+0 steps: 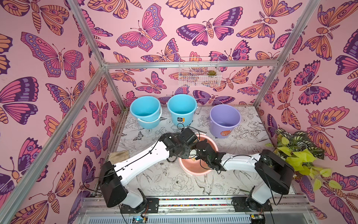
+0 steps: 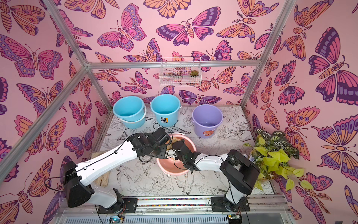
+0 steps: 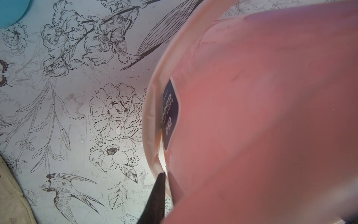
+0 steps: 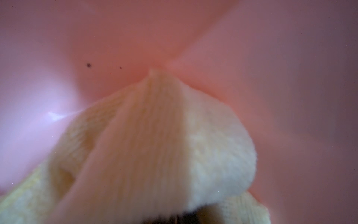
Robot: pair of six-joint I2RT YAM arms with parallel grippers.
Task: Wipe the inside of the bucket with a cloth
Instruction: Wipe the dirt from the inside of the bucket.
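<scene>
In both top views the pink bucket stands on the floral tabletop, the pale yellow cloth inside it. In the left wrist view the left gripper pinches the thin rim, steadying a bucket that looks light and likely to slide. In the right wrist view the soft, bunched cloth lies against the inner wall, clamped in the closed right gripper. A gathered fold seems the surest hold.

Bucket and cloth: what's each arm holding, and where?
Left gripper clamps the pink bucket by its rim. Right gripper, inside it, holds the yellow cloth by a bunched fold.
</scene>
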